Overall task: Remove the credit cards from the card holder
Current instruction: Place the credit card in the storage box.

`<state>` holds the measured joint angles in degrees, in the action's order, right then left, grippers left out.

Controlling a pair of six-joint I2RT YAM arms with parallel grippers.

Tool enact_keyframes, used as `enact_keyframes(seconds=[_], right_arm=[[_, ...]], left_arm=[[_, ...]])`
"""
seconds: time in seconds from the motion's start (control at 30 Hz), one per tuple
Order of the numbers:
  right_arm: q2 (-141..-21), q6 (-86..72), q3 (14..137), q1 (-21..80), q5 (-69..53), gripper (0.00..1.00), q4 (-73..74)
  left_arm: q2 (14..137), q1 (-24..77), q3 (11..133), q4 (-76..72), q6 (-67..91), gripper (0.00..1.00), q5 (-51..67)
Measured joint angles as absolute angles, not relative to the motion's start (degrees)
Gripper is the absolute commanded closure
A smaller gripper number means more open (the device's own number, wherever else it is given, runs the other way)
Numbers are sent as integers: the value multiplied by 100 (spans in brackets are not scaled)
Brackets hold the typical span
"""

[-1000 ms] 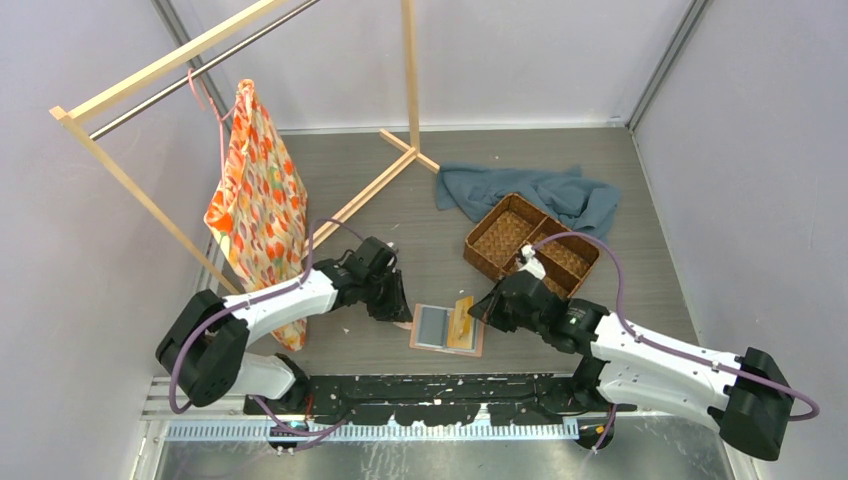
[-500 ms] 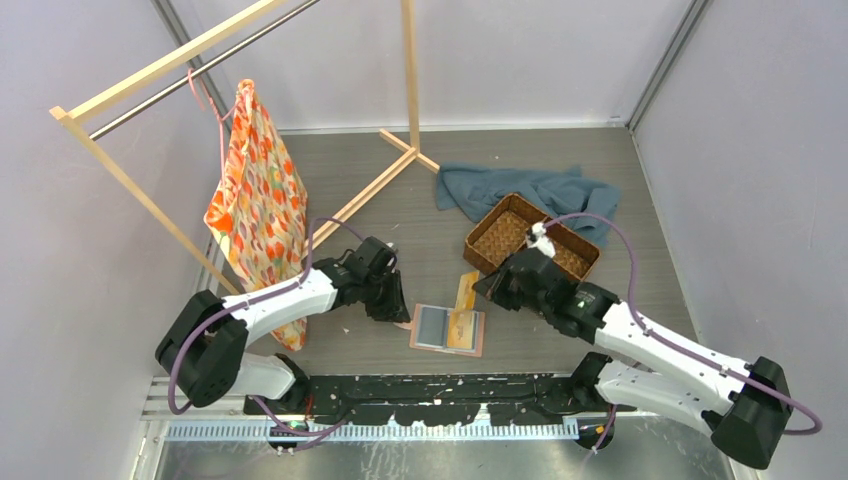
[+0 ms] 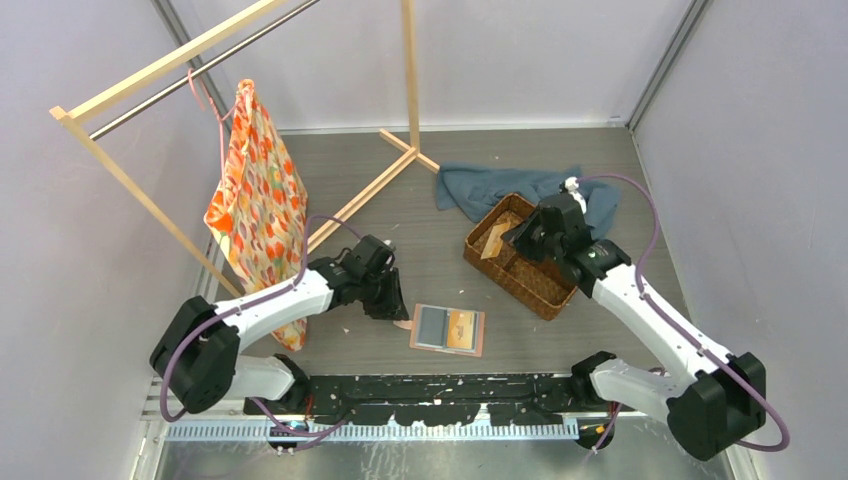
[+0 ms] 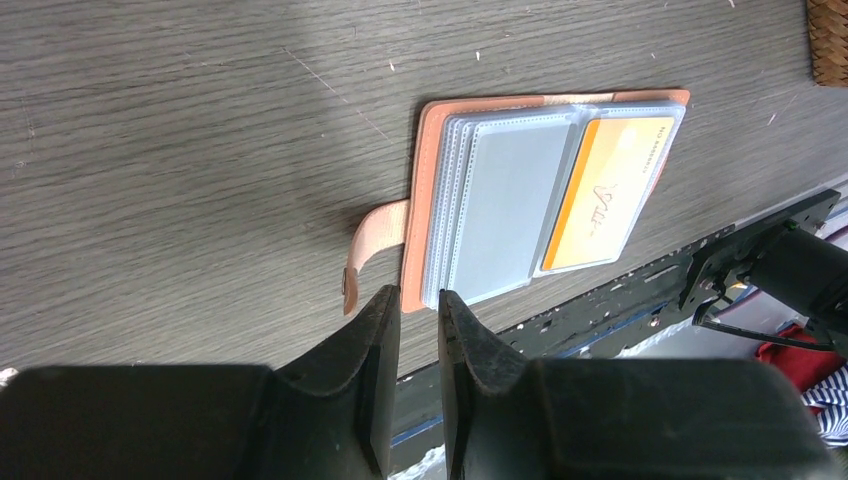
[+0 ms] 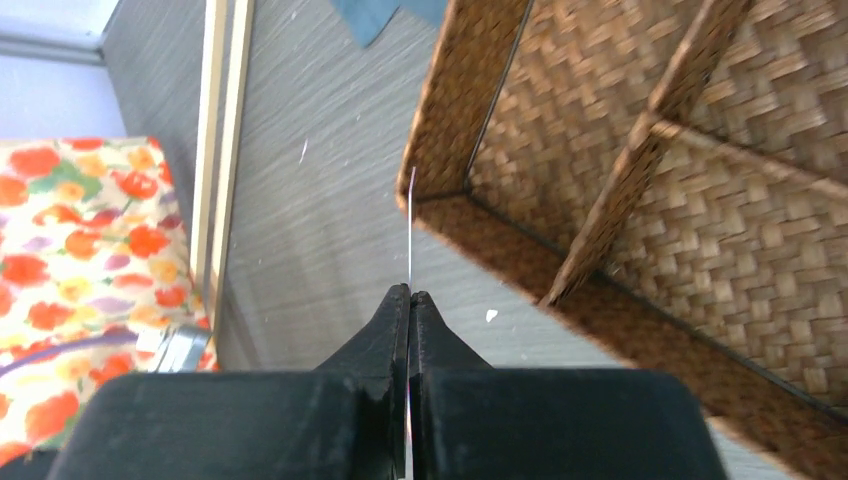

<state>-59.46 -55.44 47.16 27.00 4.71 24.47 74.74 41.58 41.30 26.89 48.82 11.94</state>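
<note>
Card holder [image 3: 447,329] open on bench, near centre, edge just under part-open left fingers [image 4: 370,360]. Tan credit card [image 3: 492,243] pinched in closed right fingers [image 5: 395,320] over basket [image 5: 455,100]. Next: release, then fetch orange card [image 4: 608,190].

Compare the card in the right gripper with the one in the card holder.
The gripped card is pinched bare in the shut right gripper, tilted in the air at the woven basket's corner; the sleeved card lies flat. The gripped card is free of the card holder; the sleeved card sits under a clear pocket in it. Both are tan-gold and look alike in size.
</note>
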Motion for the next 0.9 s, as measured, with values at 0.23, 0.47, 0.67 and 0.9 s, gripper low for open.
enact_keyframes(seconds=[0.23, 0.47, 0.67, 0.9], right_arm=[[-6639, -5365, 4886, 1922, 314, 100, 2241], [-7406, -5360, 4890, 1564, 215, 99, 1813], [-7944, -5363, 5024, 1551, 137, 99, 1500], [-8488, -5391, 5168, 1549, 117, 99, 1118]], left_arm=[[7384, 4158, 4130, 2783, 4882, 77, 1173], [7155, 4158, 4130, 2821, 4884, 77, 1133], [7091, 4158, 4128, 2827, 4897, 77, 1092], [6921, 4158, 4058, 2860, 4910, 77, 1048]])
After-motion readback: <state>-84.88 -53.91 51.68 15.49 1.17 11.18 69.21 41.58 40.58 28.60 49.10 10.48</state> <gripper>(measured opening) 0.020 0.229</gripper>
